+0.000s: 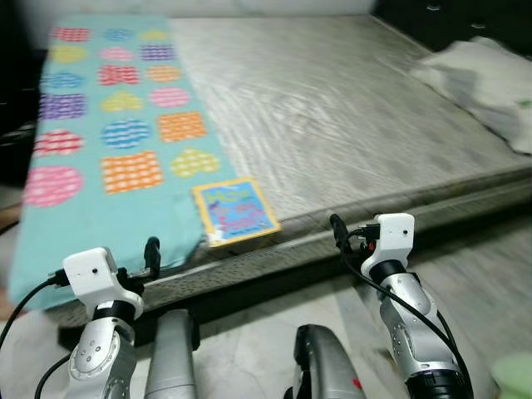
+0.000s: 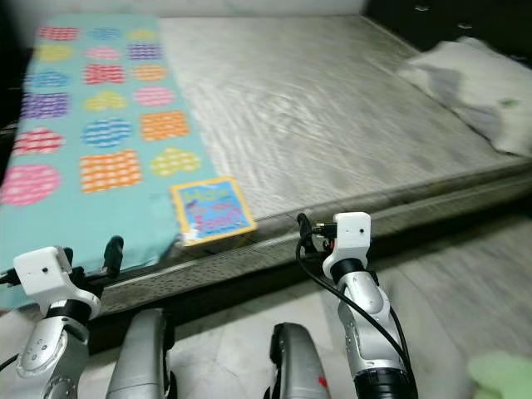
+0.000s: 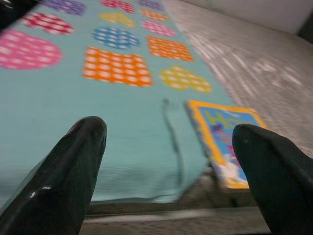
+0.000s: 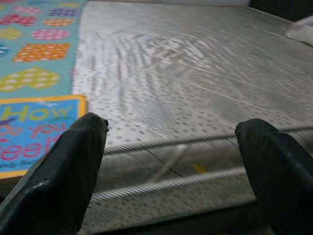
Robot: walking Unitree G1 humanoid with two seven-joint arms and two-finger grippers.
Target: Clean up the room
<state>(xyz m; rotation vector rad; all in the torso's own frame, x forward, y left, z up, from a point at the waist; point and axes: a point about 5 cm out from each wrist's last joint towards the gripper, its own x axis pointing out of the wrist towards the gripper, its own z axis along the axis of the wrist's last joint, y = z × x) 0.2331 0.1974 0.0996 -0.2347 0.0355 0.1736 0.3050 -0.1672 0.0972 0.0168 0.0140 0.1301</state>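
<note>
A children's book [image 1: 235, 210] with a yellow border and a blue cover lies flat at the near edge of the grey mattress [image 1: 332, 108]. It rests partly on a teal blanket [image 1: 108, 208] printed with coloured hearts and squares. My left gripper [image 3: 169, 128] hovers open just short of the blanket's near edge, left of the book [image 3: 226, 137]. My right gripper [image 4: 171, 124] is open too, in front of the mattress edge and to the right of the book [image 4: 29, 132]. Neither holds anything.
A white pillow or crumpled cloth [image 1: 486, 83] lies at the mattress's far right. A soft green thing [image 1: 515, 374] sits on the pale floor at the lower right. The low bed frame [image 1: 416, 208] runs across in front of me.
</note>
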